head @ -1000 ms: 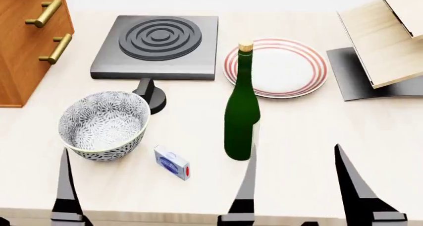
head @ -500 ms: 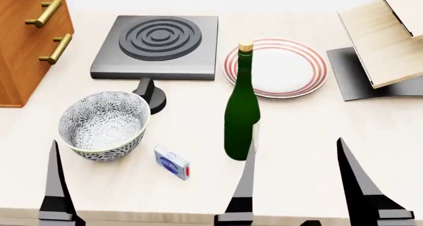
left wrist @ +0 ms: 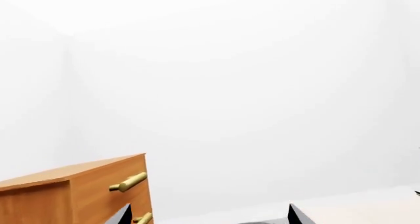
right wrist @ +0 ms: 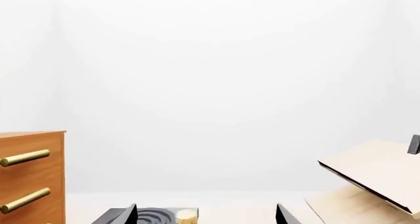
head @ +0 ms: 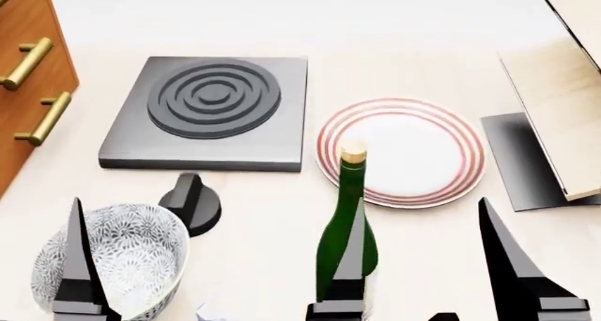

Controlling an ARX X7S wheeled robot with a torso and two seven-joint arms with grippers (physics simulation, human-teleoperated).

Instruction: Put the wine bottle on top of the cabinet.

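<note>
Fingertips of my right tool (head: 427,265) are showing at the near edge of the head view, spread wide and pinching nothing, with 1 dark finger (head: 350,265) crossing in front of the wine bottle (head: 345,215) and the other standing well off to the bottle's right. My left tool (left wrist: 206,215) is also empty and spread: both its tips are peeking into its wrist view well apart, though only 1 of its fingers (head: 80,265) is showing in the head view, in front of the patterned bowl (head: 141,254).

Standing upright on the tabletop (head: 263,208), the wine bottle is sitting just nearer than the red-striped plate (head: 413,152), cork (head: 353,150) uppermost. Left of the bottle, a black knob (head: 193,201) is lying beside the bowl, and beyond both the grey burner plate (head: 211,110) is resting flat. At the far left, the cabinet (head: 24,82) is showing only its drawer fronts and brass handles; its top is appearing in the left wrist view. A pale slanted rack (head: 564,103) is standing at the far right.

Risk, as I am judging it: the bottle is tall and slim, so a finger brushing its side before closing could tip it onto the plate. A low or loose grip on smooth glass could let it swing or slip during the long carry left past the bowl, and the cabinet top is high, so clipping its edge could knock the bottle free.
</note>
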